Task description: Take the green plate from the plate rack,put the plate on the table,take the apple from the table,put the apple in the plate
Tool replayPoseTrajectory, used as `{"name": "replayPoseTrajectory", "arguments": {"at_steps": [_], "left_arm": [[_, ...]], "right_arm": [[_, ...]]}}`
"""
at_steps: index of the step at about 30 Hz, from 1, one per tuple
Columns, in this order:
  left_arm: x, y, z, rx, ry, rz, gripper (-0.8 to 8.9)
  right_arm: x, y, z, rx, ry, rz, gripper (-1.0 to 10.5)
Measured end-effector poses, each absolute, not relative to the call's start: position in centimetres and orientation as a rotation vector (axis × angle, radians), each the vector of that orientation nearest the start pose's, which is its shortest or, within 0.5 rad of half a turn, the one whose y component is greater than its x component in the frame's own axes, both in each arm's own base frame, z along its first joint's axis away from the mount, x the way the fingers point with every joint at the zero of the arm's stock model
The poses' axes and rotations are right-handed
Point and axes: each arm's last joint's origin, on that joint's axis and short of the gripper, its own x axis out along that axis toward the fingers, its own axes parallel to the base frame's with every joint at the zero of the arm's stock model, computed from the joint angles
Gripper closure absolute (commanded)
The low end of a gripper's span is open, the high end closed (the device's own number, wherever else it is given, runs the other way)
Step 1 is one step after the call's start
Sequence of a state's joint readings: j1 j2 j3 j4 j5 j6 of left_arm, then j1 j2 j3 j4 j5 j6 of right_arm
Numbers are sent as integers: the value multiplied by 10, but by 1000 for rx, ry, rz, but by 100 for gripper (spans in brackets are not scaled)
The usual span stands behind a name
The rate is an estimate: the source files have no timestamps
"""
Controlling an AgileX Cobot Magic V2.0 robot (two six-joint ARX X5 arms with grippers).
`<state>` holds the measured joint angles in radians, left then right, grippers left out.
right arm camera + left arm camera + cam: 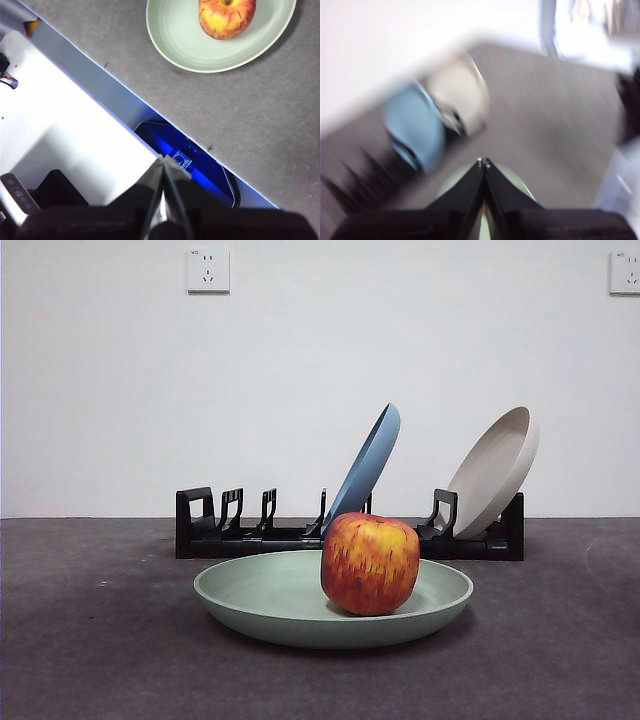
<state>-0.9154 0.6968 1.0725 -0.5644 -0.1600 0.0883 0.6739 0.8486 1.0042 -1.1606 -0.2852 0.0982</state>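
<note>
Apple (pixel 369 563) sits in the green plate (pixel 262 593), well apart from both clenched, empty claws (pixel 163 158).

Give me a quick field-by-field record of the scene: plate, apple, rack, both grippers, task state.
green plate: flat on the table, in front of the plate rack
apple: upright in the green plate, off centre
plate rack: holds a blue plate and a beige plate, both leaning; other slots vacant
left gripper: jaws shut, holds nothing, raised well away from the green plate; view blurred
right gripper: jaws shut, holds nothing, away from the plate near the table edge
task state: apple in plate, looks complete
</note>
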Motion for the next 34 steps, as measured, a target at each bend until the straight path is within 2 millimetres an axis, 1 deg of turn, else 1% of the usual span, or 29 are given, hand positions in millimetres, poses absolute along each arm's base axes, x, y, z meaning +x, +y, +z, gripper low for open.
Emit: {"name": "replayPoseTrajectory", "arguments": {"at_steps": [2,4,7,9,12,14,16,20,24,27,31,34], "left_arm": [[77,-75,411,170,22,-698,816],[76,-57,417,179,-45,-603,816],[67,-35,422,195,-135,-431,816],[60,-24,420,211,-206,-325,816],[53,-15,406,236,-306,-203,816],[52,-11,389,243,-371,-128,816],[53,-8,367,248,-427,-64,816],[63,-5,318,238,-466,19,816],[81,-2,265,187,-370,51,816],[91,0,231,146,-277,56,816],[97,1,203,101,-210,57,816],[97,1,189,86,-175,53,816]], "right_arm": [[96,87,318,-118,1062,822,946],[96,87,318,-118,1062,822,946],[96,87,318,-118,1062,822,946],[96,87,318,-118,1062,822,946],[96,87,318,-118,1062,822,946],[96,87,318,-118,1062,822,946],[96,87,318,-118,1062,822,946],[96,87,318,-118,1062,822,946],[96,87,318,-118,1062,822,946],[96,87,318,-118,1062,822,946],[96,87,318,-118,1062,822,946],[96,87,318,-118,1062,822,946]]}}
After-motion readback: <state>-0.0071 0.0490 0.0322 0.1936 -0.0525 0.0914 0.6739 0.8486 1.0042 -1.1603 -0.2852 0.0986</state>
